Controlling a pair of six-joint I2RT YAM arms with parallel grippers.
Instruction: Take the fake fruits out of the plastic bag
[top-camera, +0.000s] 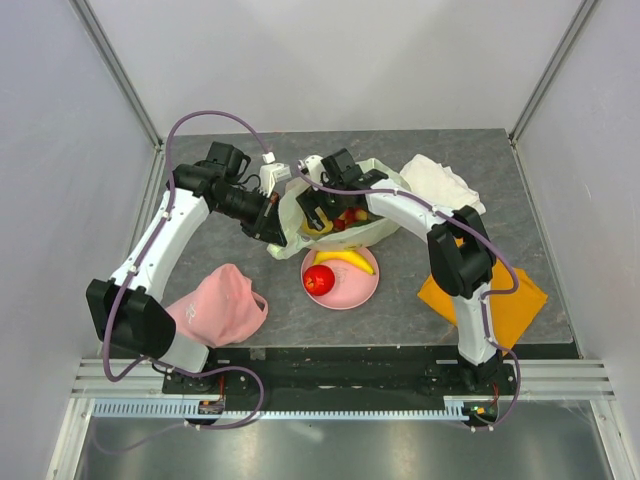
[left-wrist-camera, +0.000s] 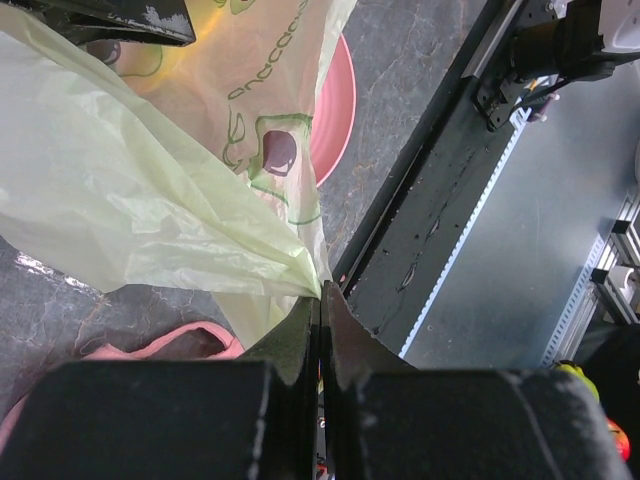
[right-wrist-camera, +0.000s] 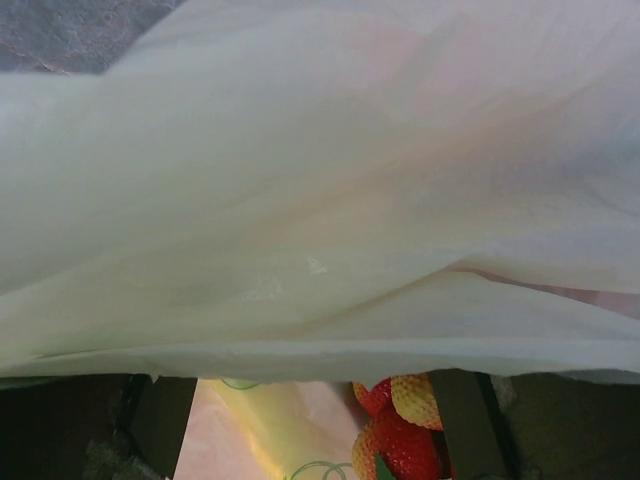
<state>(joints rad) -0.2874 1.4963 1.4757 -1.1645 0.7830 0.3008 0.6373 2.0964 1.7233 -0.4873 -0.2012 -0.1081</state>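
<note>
Bag: the plastic bag (top-camera: 372, 232) lies mid-counter toward the far edge. Its mouth opens upward and its lip overhangs the pink plate (top-camera: 355, 290).
Out: a red apple (top-camera: 318, 280) and a banana (top-camera: 346, 259) lie on the plate.
In bag: a red-and-yellow berry cluster (right-wrist-camera: 400, 430) sits just inside the mouth. Can't tell whether more fruit lies deeper.
Left gripper (left-wrist-camera: 320, 300): fingers pressed together on the bag's rim, on the side toward the left edge, holding the mouth up.
Right gripper (right-wrist-camera: 310, 420): inside the mouth with fingers spread and nothing held. The cluster sits between them, closer to one finger.
Risk 1: film sags low over the right fingers, so closing could trap plastic along with the fruit. Lifting might then drag the bag across the plate and knock the apple or banana off.
Risk 2: the thin rim may slip from the left pinch and let the mouth collapse.
Right wrist only: cluster relative to the fingers; the top view shows several red and yellow fruits in the bag.
Left wrist only: the pinch itself.
Top only: plate contents, white cloth (top-camera: 440, 180) near the far-right corner, orange cloth (top-camera: 515, 295) by the right edge.
</note>
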